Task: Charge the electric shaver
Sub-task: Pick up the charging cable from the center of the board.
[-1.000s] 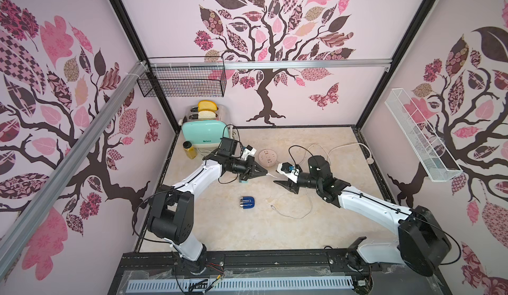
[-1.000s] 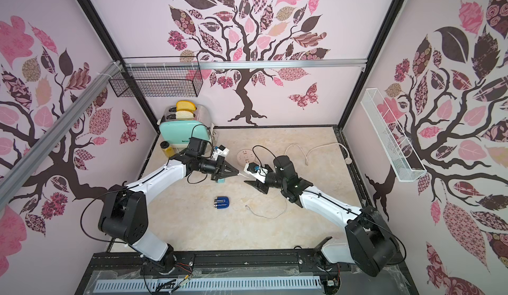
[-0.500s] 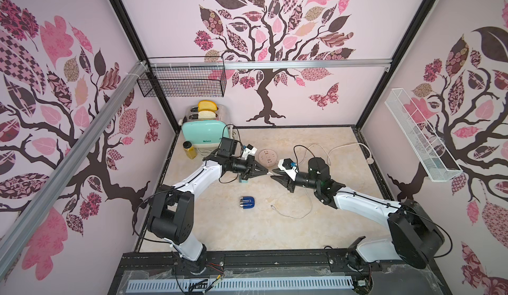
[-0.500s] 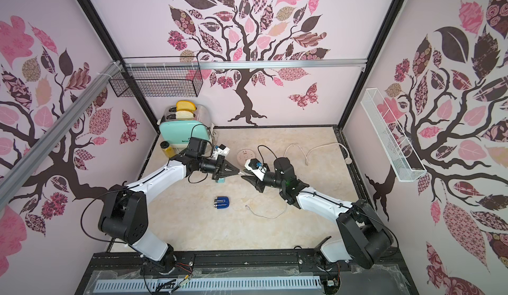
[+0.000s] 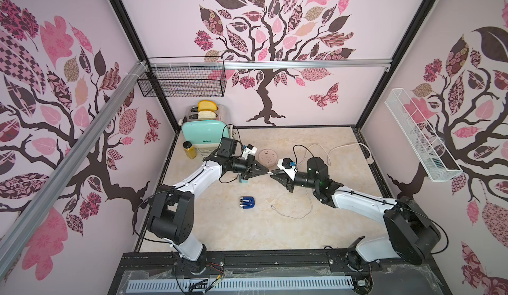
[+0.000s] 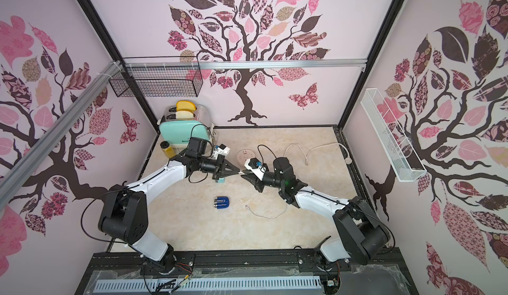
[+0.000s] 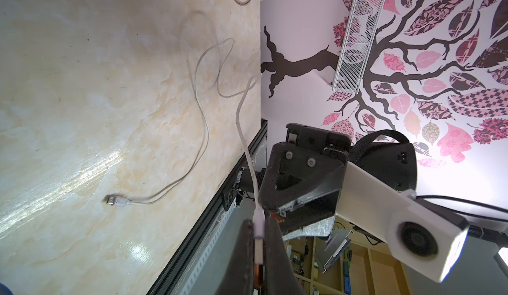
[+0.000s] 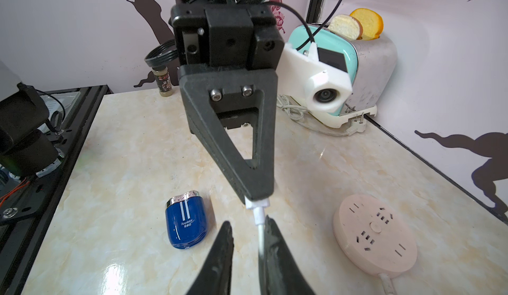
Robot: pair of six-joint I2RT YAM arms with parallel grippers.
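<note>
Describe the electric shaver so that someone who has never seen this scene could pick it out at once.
Find the marble-look table with the mint toaster in its far left corner. Near the table's middle, closer to the front edge than the round pink power strip, lies the electric shaver. It alone is glossy dark blue, rounded, with a silver head.

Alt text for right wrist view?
The left hand pinches a white cable plug, its cord running through the open right hand. A dark blue rounded electric shaver and round pale-pink power strip lie on the marbled table.
</note>
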